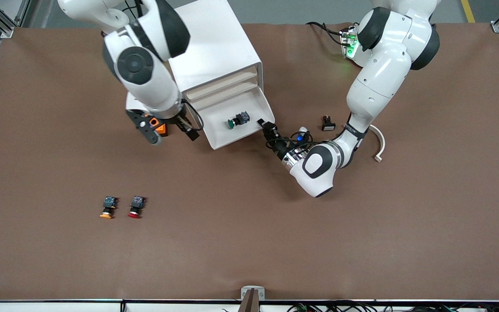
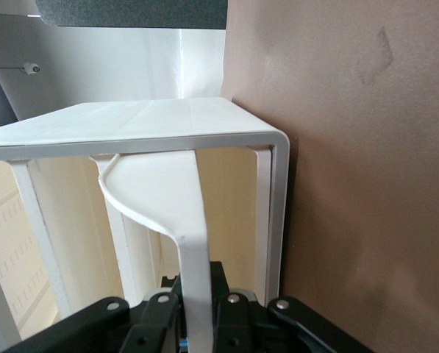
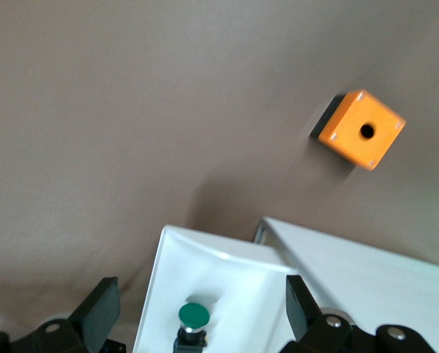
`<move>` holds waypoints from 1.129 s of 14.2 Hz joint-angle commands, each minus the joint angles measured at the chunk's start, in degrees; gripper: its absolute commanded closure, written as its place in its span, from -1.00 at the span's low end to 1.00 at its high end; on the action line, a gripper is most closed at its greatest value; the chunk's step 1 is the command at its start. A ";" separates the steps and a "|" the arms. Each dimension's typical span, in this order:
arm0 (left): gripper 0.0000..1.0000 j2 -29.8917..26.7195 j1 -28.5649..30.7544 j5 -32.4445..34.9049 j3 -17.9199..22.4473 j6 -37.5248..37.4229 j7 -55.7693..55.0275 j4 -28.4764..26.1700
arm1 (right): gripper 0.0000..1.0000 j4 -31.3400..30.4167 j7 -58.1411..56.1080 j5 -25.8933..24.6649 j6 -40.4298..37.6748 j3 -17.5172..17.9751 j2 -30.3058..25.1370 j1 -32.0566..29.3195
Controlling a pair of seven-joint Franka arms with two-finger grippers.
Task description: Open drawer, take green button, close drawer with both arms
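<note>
The tall white cabinet (image 1: pixel 215 47) has its lowest drawer (image 1: pixel 221 134) pulled out. The green-capped button (image 1: pixel 237 121) lies on its side on the drawer's floor. My left gripper (image 1: pixel 267 128) is at the drawer's front corner toward the left arm's end. It is shut on the drawer's thin white curved handle (image 2: pixel 192 243), which runs between its fingers (image 2: pixel 156 312). My right gripper (image 1: pixel 169 131) hangs open and empty beside the drawer, toward the right arm's end, over an orange box. In the right wrist view the button (image 3: pixel 193 316) shows in the drawer (image 3: pixel 234 272), between the open fingers of that gripper (image 3: pixel 198 307).
An orange box with a round hole (image 3: pixel 362 129) sits on the table beside the cabinet. A yellow-capped button (image 1: pixel 108 207) and a red-capped button (image 1: pixel 135 206) lie nearer the front camera. A small black part (image 1: pixel 328 123) and a loose curved white strip (image 1: pixel 379 145) lie by the left arm.
</note>
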 commanded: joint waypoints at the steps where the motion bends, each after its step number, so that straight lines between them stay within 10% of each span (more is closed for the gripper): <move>1: 0.41 0.73 0.25 -0.94 0.34 0.39 -0.05 0.70 | -1.00 -0.01 6.93 0.27 4.37 -0.68 3.62 4.59; 4: -1.00 0.29 0.69 -0.94 0.34 0.39 4.59 0.96 | -1.00 -1.93 11.69 -0.08 9.99 -0.68 6.27 8.38; 16: -0.99 -1.38 2.80 9.59 0.34 1.00 58.36 7.29 | -0.96 -3.08 18.20 -0.26 17.48 -0.68 13.30 17.09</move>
